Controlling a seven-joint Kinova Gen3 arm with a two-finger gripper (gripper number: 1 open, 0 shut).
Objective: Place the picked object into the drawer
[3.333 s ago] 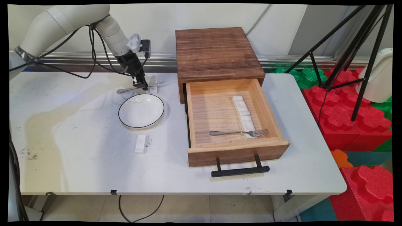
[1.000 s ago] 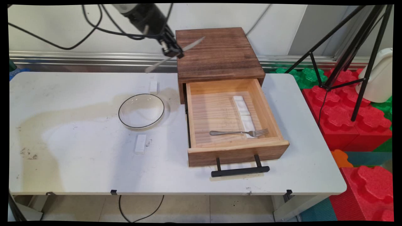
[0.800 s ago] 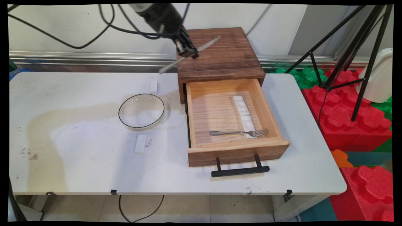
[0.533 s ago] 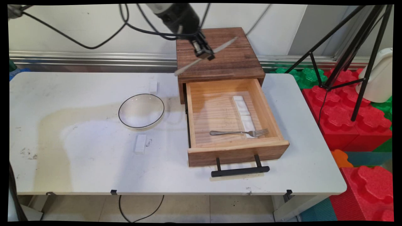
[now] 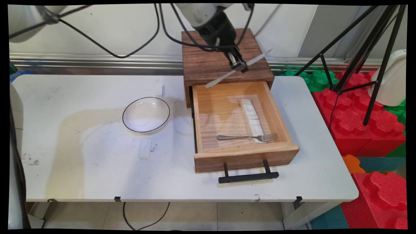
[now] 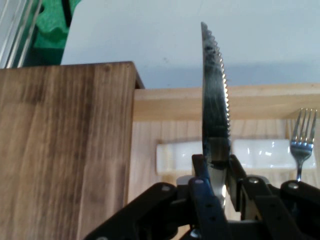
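Main view: we see the gripper above the cabinet, jaws clamped on a knife held tilted over the open drawer. Hand view: serrated knife upright; fork and white rests lie in the drawer.

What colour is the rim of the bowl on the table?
Black, on a white bowl; the main view shows it best.

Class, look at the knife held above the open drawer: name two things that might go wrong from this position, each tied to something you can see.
1. The gripper pinches the knife mid-length, tilted; it may pivot or slip between the fingers.
2. The fork and white rests already lie in the drawer; a lowered or dropped knife might land on them.
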